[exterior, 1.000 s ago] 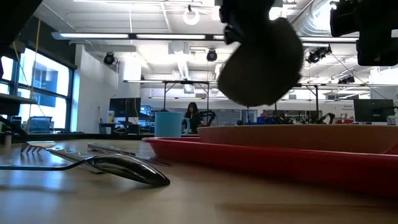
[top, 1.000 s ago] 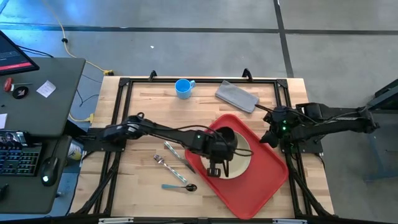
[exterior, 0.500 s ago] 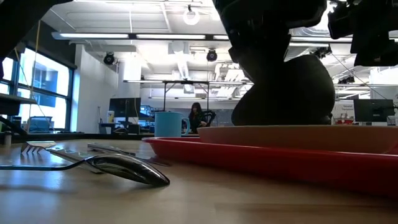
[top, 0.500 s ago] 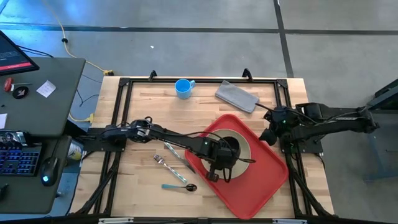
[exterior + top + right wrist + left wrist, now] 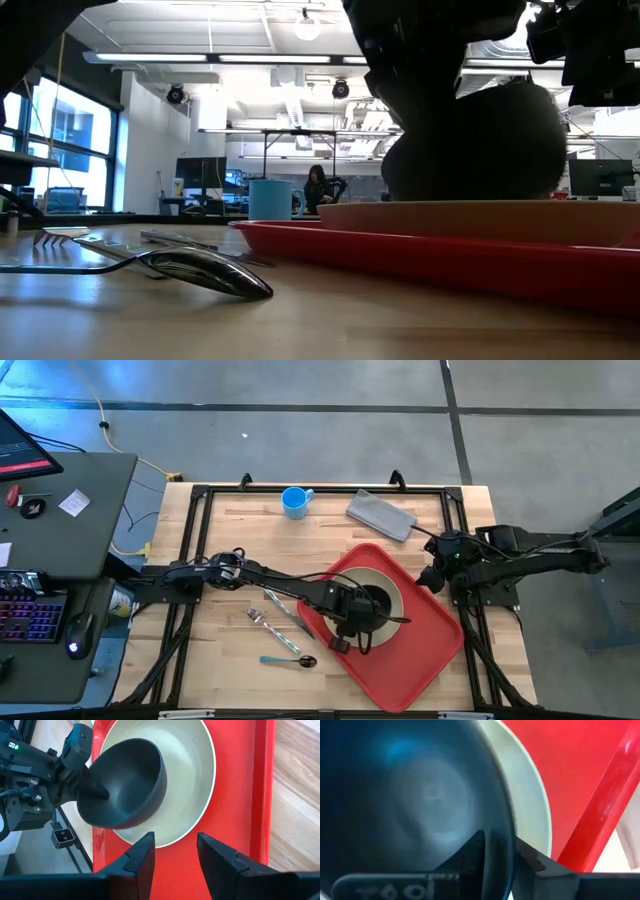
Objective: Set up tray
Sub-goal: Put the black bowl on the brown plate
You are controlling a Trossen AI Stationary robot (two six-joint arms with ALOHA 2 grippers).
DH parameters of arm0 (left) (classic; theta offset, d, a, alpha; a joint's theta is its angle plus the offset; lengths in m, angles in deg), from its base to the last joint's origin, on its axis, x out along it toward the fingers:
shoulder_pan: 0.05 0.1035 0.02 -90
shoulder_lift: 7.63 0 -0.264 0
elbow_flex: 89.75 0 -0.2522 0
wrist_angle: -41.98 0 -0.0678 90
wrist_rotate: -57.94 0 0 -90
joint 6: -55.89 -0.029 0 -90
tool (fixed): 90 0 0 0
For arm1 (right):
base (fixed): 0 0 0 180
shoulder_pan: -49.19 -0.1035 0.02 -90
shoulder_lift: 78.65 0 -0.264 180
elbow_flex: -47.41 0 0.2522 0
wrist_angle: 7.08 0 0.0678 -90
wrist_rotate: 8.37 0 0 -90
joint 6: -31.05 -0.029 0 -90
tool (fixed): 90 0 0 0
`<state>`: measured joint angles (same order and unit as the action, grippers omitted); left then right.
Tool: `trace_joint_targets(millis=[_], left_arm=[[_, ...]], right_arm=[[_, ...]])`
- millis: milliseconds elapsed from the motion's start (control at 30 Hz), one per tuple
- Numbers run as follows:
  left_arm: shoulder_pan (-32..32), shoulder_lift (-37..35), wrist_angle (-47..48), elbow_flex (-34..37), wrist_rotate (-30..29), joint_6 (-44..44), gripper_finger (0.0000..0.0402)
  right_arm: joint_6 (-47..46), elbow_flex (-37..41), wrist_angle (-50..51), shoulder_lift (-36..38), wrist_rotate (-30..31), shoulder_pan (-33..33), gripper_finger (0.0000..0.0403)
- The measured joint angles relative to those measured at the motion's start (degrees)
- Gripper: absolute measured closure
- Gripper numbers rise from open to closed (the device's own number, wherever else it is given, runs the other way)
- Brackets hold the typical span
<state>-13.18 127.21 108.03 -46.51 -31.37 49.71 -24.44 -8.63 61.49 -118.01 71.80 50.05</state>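
The red tray lies askew on the right half of the table, with a round beige plate on it. A dark bowl rests on the plate, tipped with its mouth toward my left arm. My left gripper stands at the bowl's near-left rim, one finger on each side of the wall. My right gripper hovers open over the tray's right edge, and nothing lies between its fingers. My left gripper straddles the bowl's rim, one finger inside the hollow and one outside. It comes slanting down from the table's left. A thin light strip shows between the outer finger and the wall. Whether the inner finger touches, I cannot tell.
A fork, a knife and a spoon lie on the wood left of the tray. A blue cup and a grey folded cloth sit near the far edge.
My left gripper has come down with the bowl, which hung clear above the plate and now rests on it. In the last half second the bowl and the gripper have moved only a little.
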Motion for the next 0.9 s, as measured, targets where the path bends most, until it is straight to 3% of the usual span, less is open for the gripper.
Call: trace_joint_targets(millis=[333, 900], left_arm=[[0.1, 0.0, 4.2, 0.0, -7.5, 0.0, 0.028], [0.4, 0.0, 5.1, 0.0, -0.8, -0.4, 0.028]], right_arm=[[0.1, 0.0, 0.0, 0.0, 0.0, 0.0, 0.0265], [1.5, 0.0, 0.0, 0.0, 0.1, 0.0, 0.0265]])
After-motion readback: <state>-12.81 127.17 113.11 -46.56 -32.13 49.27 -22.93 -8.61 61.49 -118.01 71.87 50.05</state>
